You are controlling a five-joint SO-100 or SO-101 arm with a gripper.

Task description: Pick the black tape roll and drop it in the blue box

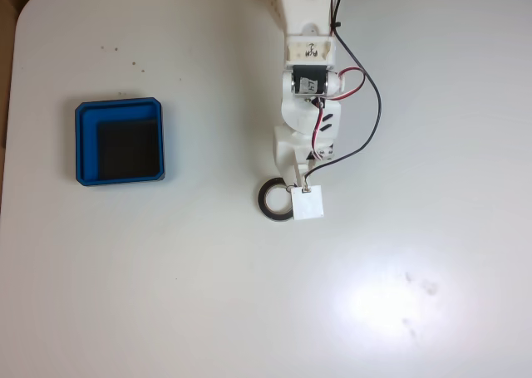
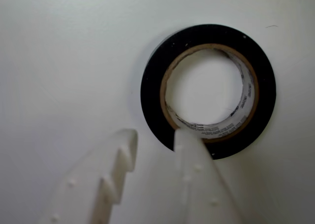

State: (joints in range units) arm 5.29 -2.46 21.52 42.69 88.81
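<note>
- White counter [image 1: 166, 295] is seen from above; the blue box [image 1: 86, 142] sits at left, well apart from the arm.
- Black tape roll [image 2: 152, 93] lies flat just left of the end effector [image 2: 157, 138] in the fixed view.
- End effector is spread apart, holding nothing; one finger [image 2: 189, 155] overlaps the ring's band.
- Roll is judged light, stiff, smooth-sided; the band wall is best pinched, one finger through the centre.
</note>
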